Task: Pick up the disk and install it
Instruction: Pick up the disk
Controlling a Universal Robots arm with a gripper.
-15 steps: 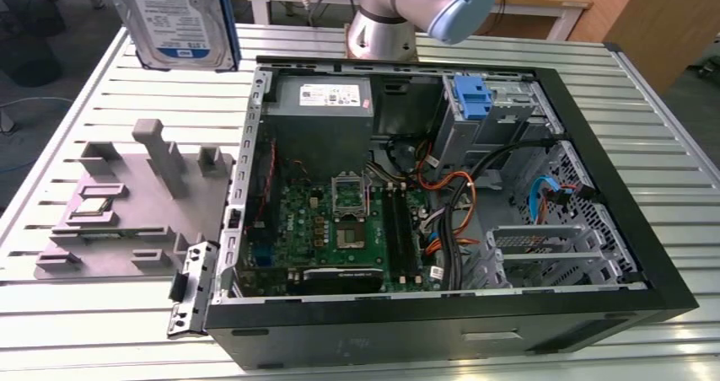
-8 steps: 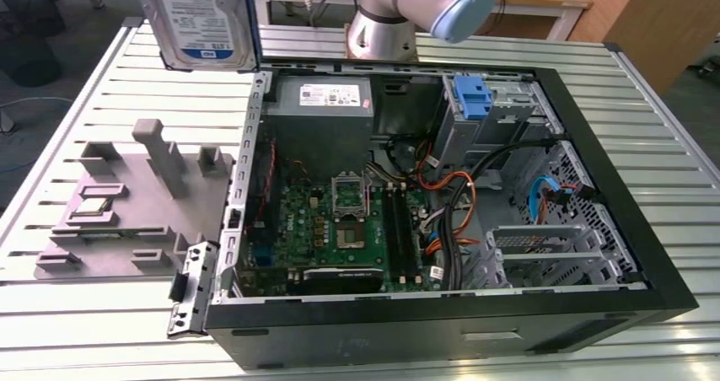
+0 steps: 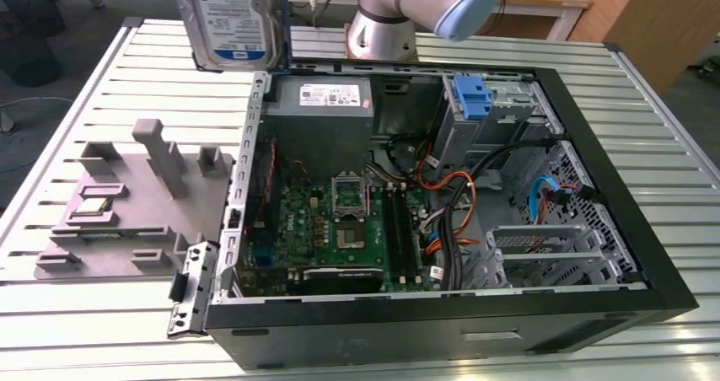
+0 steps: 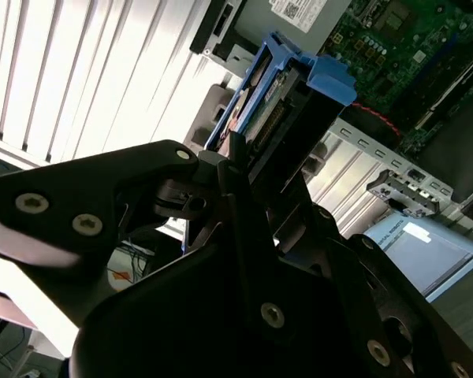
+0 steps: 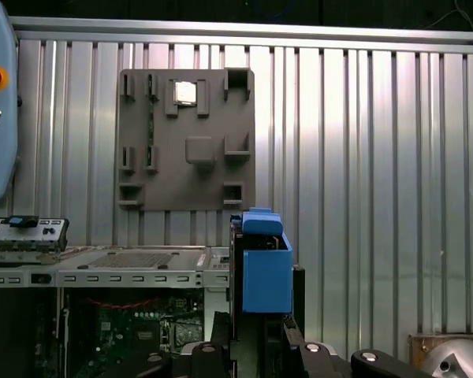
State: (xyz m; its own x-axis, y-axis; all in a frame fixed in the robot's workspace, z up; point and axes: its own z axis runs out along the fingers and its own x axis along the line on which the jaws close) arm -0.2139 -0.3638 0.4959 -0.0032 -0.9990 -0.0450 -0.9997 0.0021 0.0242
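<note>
Silver, blue-framed disk (image 3: 236, 18); grey ribbed table (image 3: 101, 86); green motherboard (image 3: 337, 229)

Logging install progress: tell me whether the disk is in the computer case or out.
Out. The disk hangs above the table, outside the open case, clamped in the gripper.

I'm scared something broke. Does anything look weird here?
Nothing looks broken or spilled. The only odd thing is the disk, which hangs in the air, pinched by the robot's fingers, near the open computer lying on its side.
</note>
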